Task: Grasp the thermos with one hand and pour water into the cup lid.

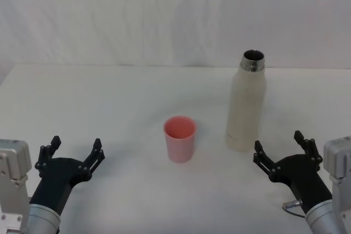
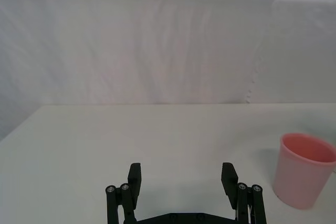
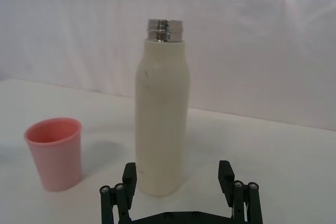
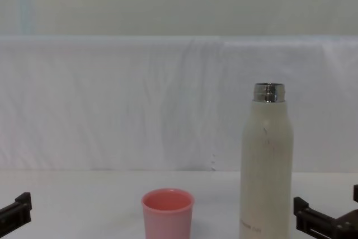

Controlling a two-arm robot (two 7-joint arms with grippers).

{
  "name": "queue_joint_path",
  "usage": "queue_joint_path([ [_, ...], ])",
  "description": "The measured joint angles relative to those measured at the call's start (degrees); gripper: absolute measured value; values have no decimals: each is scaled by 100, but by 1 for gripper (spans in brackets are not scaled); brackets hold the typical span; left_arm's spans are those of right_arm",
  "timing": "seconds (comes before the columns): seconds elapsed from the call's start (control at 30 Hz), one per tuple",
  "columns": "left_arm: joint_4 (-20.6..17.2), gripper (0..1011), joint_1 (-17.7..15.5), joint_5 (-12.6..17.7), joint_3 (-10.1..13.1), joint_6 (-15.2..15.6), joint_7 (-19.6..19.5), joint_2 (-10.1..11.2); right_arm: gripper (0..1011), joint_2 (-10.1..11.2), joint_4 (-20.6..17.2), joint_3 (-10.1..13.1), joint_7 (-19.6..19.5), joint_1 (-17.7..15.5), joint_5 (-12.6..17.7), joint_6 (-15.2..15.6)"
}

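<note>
Two grippers wait low in the head view, jaws apart: left gripper (image 1: 77, 147) lower left, right gripper (image 1: 278, 146) lower right. Nothing is grasped yet. The thermos (image 1: 246, 108) stands uncapped right of centre (nearest the right gripper), cup lid (image 1: 179, 138) mid-frame; the next move is probably closing round the body.

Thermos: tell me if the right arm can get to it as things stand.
Probably yes. The right gripper is open and sits just in front of the thermos, with bare table between them. The cup stands off to the thermos's left, out of that path. The left gripper rests open, far left.
</note>
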Motion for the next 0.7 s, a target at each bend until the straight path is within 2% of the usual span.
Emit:
queue_joint_path([
  [0.37, 0, 1001, 0, 0, 0, 0, 0, 0, 1003, -115, 0, 67, 363, 108, 42, 166],
  [0.7, 0, 1001, 0, 0, 0, 0, 0, 0, 1003, -191, 83, 248, 652, 262, 74, 397],
])
